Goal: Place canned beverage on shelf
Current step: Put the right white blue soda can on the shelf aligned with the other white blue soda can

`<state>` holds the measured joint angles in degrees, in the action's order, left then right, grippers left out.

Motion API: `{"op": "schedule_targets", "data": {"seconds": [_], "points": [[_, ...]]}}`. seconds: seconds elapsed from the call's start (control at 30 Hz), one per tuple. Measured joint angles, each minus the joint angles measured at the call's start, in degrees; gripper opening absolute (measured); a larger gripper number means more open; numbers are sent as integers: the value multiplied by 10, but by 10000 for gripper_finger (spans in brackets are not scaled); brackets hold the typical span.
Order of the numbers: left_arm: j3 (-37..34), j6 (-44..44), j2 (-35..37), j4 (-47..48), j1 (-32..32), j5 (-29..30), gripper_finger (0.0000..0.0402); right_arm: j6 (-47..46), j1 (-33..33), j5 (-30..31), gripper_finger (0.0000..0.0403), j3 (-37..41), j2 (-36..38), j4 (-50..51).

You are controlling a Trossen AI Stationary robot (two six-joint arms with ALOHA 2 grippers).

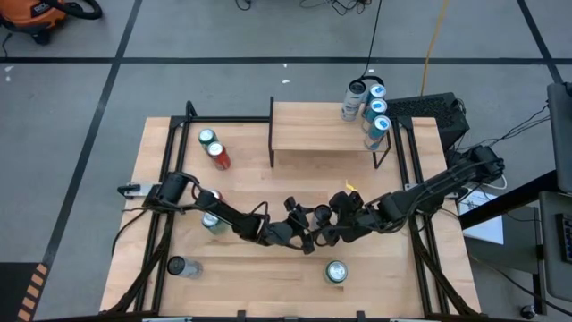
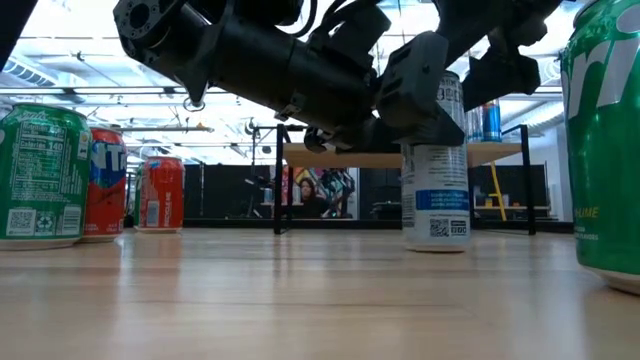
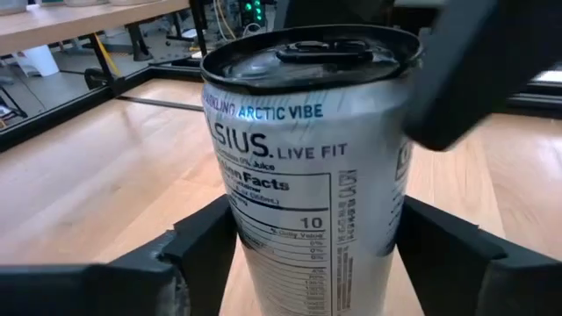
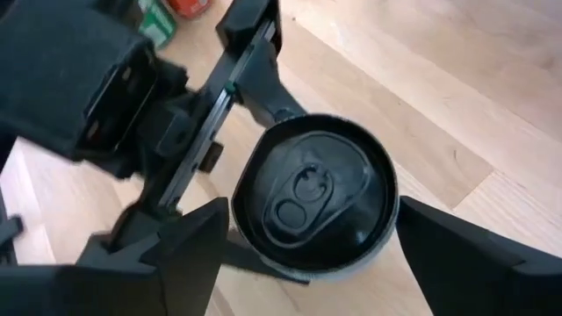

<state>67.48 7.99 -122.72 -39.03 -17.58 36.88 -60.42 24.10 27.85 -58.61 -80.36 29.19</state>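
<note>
A silver can (image 3: 307, 175) with a black top (image 4: 312, 189) stands upright in the middle of the table, its base on the wood (image 2: 435, 243). My left gripper (image 3: 316, 263) comes from the table's left and is shut on it. My right gripper (image 4: 312, 254) comes slanting down from the right; it is open, with one finger on either side of the can's top. In the high view the can's top shows between the grippers. The shelf (image 1: 326, 134) stands at the far side, with four cans (image 1: 371, 112) at its right end. My left gripper pinches the can's side wall (image 3: 250, 237) between its two fingers (image 3: 206, 254), on the upper half of the can. The fingers come nearly level from the table's left. The can stays upright, with its base on the table.
Two cans (image 1: 213, 148) stand at the far left of the table and two (image 1: 212, 221) under my left arm. Another (image 1: 183, 266) is at the near left. A green can (image 1: 335, 271) stands near the front edge, close to the low camera (image 2: 605, 140).
</note>
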Motion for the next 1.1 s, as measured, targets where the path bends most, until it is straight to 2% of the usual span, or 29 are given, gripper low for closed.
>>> {"op": "schedule_targets", "data": {"seconds": [0.27,0.5,0.6,0.7,0.8,0.87,1.0,1.1], "points": [[2,-9,3,54,-2,4,256,47,37,-11,315,0,12,73],[1,-12,10,69,-9,6,255,121,95,-37,314,1,15,31],[0,-32,25,87,-18,3,255,146,105,-19,314,1,20,42],[-1,-58,43,119,-28,-9,255,230,107,-11,314,1,34,36],[-1,-75,58,150,-28,-64,255,338,108,-11,314,1,45,16],[-1,-73,65,158,-18,-129,255,412,107,-22,314,1,50,-4],[-1,-79,66,144,1,-267,254,560,106,-95,314,1,51,-59],[-1,-102,65,139,14,-356,254,608,105,-132,314,-2,50,-94]]}}
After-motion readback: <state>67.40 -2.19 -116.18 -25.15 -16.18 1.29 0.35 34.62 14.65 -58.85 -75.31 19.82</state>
